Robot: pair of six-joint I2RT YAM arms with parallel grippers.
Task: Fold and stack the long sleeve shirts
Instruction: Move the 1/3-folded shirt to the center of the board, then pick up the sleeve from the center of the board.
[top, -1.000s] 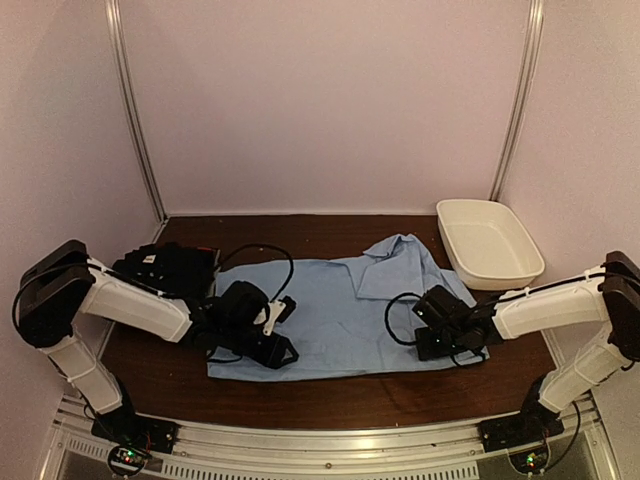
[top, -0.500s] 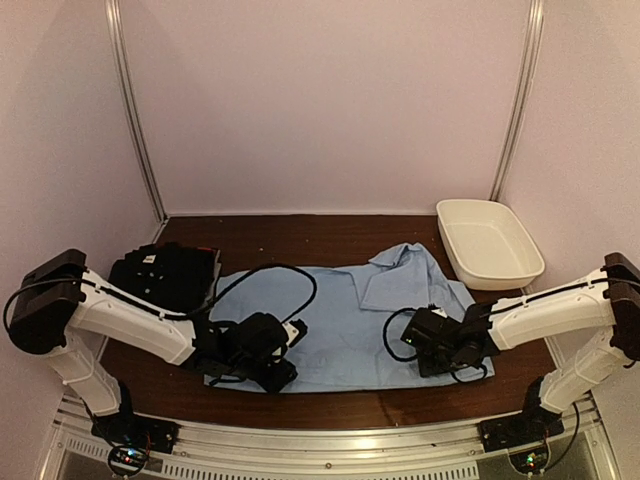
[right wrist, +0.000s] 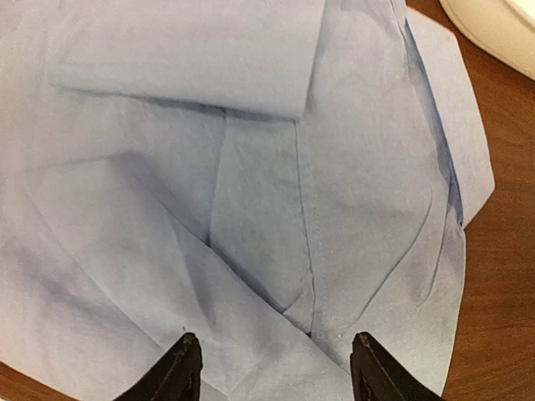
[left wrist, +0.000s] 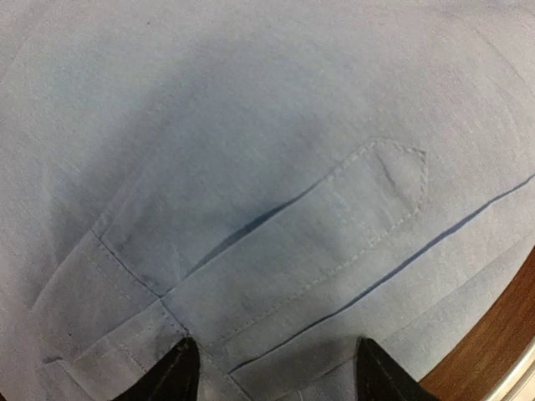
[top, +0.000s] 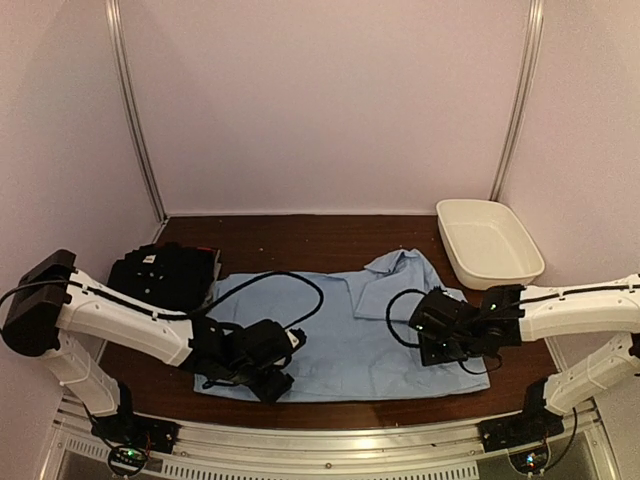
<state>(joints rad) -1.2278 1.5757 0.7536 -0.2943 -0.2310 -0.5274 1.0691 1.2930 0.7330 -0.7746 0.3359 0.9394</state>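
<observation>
A light blue collared shirt [top: 345, 325] lies spread flat on the dark wood table. A black shirt [top: 165, 272] lies folded at the back left. My left gripper [top: 272, 378] is low over the blue shirt's near left part. In the left wrist view it [left wrist: 276, 378] is open over a stitched sleeve cuff [left wrist: 334, 221], holding nothing. My right gripper [top: 438, 345] is low over the shirt's right part. In the right wrist view it [right wrist: 276, 369] is open over creased blue cloth [right wrist: 251, 192], holding nothing.
A white oval tub [top: 490, 243] stands at the back right, its rim showing in the right wrist view [right wrist: 493, 25]. Bare wood [left wrist: 501, 351] lies just beyond the shirt's edge near the table's front rail [top: 330, 440]. Walls enclose three sides.
The blue shirt has slid toward the near edge of the table. My left gripper has moved nearer over it. My right gripper has stayed over the shirt's right part.
</observation>
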